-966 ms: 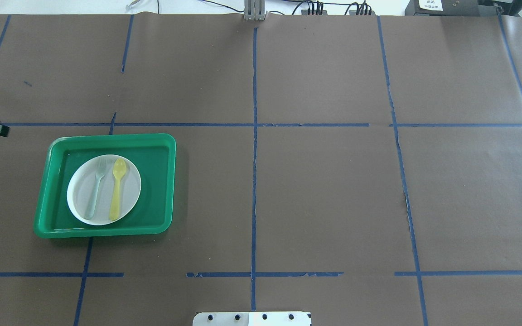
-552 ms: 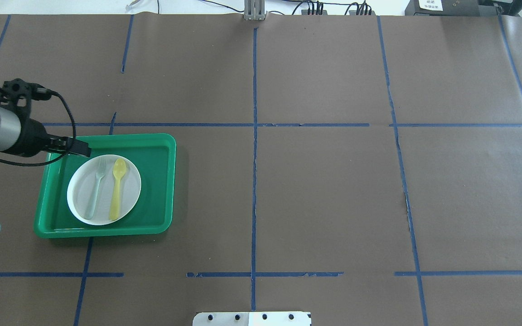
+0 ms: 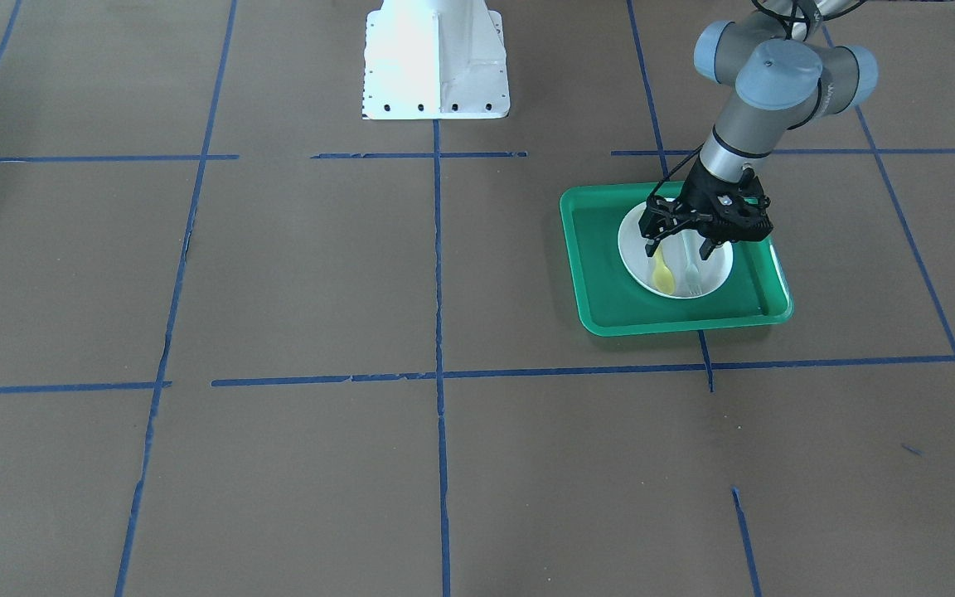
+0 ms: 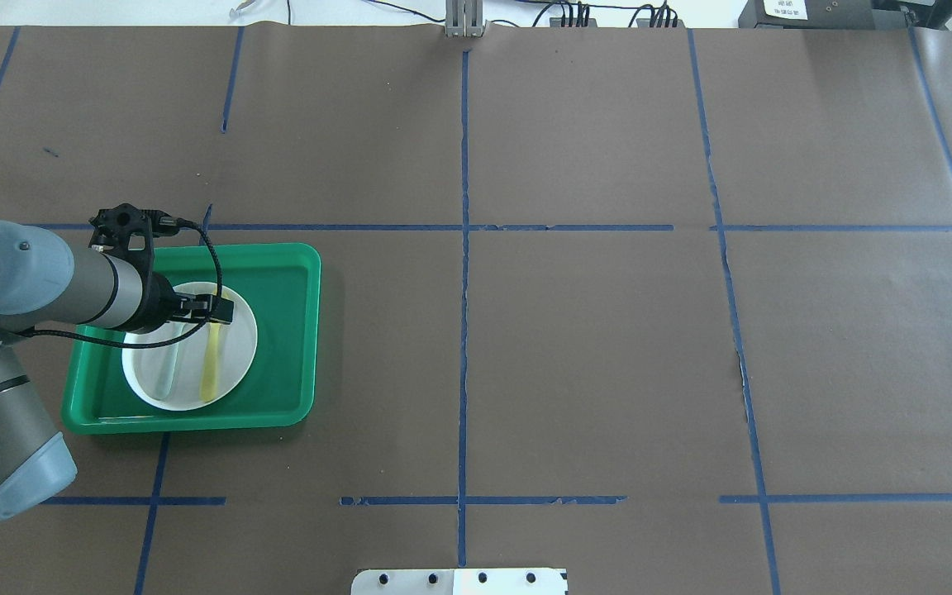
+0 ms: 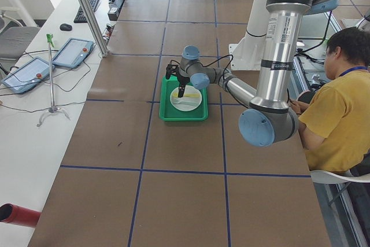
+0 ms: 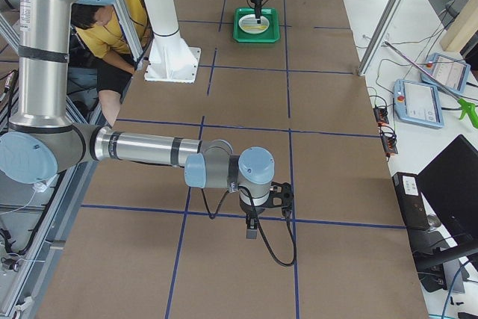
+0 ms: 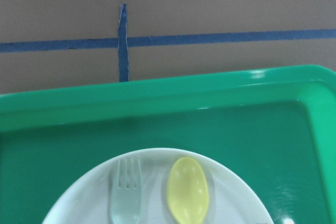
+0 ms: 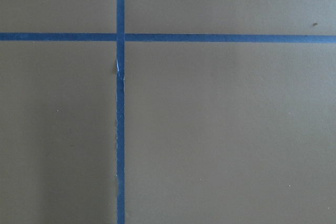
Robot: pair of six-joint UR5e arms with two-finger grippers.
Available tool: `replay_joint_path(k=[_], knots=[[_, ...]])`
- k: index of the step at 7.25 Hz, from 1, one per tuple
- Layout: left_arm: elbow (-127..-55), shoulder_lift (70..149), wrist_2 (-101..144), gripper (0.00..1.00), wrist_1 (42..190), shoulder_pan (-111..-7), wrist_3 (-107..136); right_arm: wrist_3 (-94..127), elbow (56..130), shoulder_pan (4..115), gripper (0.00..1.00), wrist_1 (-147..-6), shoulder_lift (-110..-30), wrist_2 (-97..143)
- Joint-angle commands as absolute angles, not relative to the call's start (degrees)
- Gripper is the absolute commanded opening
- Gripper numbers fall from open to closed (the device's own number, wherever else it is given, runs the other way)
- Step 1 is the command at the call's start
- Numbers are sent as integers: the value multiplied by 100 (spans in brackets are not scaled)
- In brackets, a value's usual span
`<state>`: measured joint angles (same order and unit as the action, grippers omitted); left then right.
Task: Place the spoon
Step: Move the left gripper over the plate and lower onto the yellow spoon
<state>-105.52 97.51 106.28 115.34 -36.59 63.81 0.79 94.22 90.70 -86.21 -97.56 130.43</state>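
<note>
The pale-yellow spoon lies on a white plate inside a green tray, bowl toward the far side, with a pale grey-green fork beside it. In the left wrist view the spoon lies right of the fork. My left gripper is open and empty, hovering just above the plate over the spoon and the fork. My right gripper hangs over bare table far from the tray; I cannot tell whether it is open or shut.
The robot's white base stands at the table's near middle. Brown paper with blue tape lines covers the table. An operator sits behind the robot. Tablets lie beyond the table's far edge.
My left arm has swung in from the left edge and now holds its gripper over the plate. The spoon, fork, plate and tray have not moved.
</note>
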Motion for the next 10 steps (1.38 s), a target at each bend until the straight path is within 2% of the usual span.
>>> replay_joint_path(k=[1,9,10], knots=[[-10547,9765,10600,48,11347,-3507,6644,70,9422,9070,100,-8613,-9756,13043],[-10362,9888,10600,47,11347,-3313,6768,79,9422,9070,100,-8613,-9756,13043],[-10354,9888,10600,38,11347,-3313,6759,79,9422,9070,100,-8622,-9756,13043]])
